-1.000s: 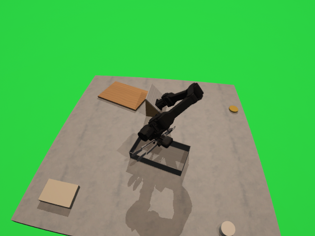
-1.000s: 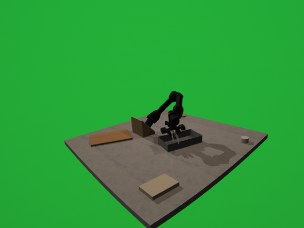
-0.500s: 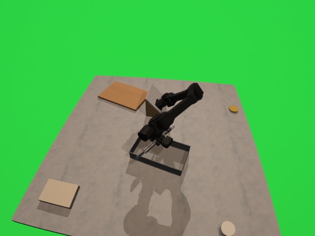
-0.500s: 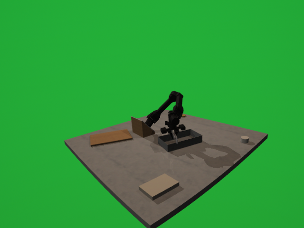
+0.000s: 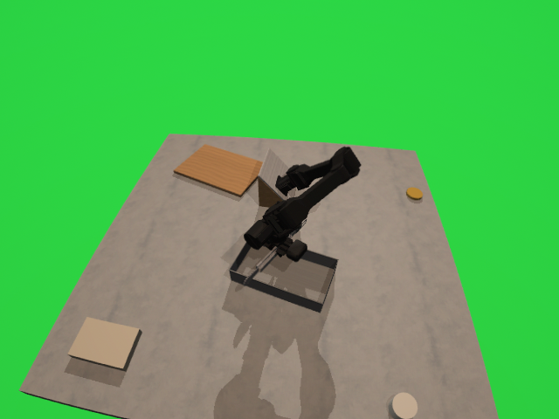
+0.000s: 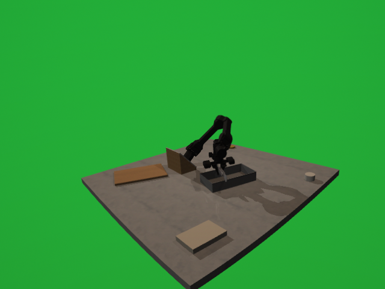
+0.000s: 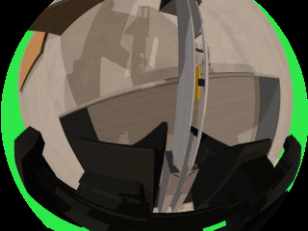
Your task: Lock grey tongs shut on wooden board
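Two slender, smooth grey arms of the tongs (image 5: pixel 266 260) (image 6: pixel 222 173) (image 7: pixel 185 91) lie pinched together in my pincer (image 5: pixel 285 250) (image 6: pixel 218 168) (image 7: pixel 173 126), its black fingers nearly closed on them, over the dark, straight-walled roasting tin (image 5: pixel 276 290) (image 6: pixel 234 182) (image 7: pixel 270 111); the flat wooden board (image 5: pixel 218 168) (image 6: pixel 139 174) (image 7: pixel 33 60) shows streaked orange grain.

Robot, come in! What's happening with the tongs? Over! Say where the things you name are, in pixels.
Jaws shut on grey tongs (image 5: pixel 267 259) (image 6: pixel 222 173) (image 7: pixel 186 96), arms squeezed together. Tongs over roasting tin (image 5: pixel 276 291) (image 6: pixel 233 182) (image 7: pixel 269 108), not on wooden board (image 5: pixel 218 168) (image 6: pixel 139 174) (image 7: pixel 33 60). Lock: can't tell. Over.
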Motion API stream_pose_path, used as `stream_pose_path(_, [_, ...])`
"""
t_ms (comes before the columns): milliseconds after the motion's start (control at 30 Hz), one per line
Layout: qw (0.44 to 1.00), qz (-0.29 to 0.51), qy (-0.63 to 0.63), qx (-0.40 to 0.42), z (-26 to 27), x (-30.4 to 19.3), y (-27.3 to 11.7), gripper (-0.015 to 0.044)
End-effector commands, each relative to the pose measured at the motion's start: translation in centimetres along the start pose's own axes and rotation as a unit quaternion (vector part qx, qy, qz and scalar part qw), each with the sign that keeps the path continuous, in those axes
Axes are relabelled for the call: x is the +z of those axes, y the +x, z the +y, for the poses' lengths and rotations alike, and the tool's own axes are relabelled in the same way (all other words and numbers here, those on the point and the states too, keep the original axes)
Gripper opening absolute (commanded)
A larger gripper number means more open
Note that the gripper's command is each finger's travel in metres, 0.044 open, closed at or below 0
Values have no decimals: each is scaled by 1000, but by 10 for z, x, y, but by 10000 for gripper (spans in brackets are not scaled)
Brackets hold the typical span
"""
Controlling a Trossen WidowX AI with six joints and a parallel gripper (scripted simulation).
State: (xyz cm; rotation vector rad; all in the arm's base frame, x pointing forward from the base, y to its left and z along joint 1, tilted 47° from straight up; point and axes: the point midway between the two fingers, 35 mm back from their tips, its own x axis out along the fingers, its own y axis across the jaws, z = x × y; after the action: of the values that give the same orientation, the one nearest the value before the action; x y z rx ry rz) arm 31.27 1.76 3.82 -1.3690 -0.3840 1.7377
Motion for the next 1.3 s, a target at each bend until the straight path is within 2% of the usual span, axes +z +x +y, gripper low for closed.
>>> stream_pose_path(0, [1000,21,-4,4,-2,-7,-33,-150])
stream_pose_path(200, [999,40,-1,18,-5,7,-116,-150])
stream_pose_path(667, [999,42,14,18,10,2,-120,-150])
stream_pose_path(1267, [990,56,128,27,139,-30,-145,-150])
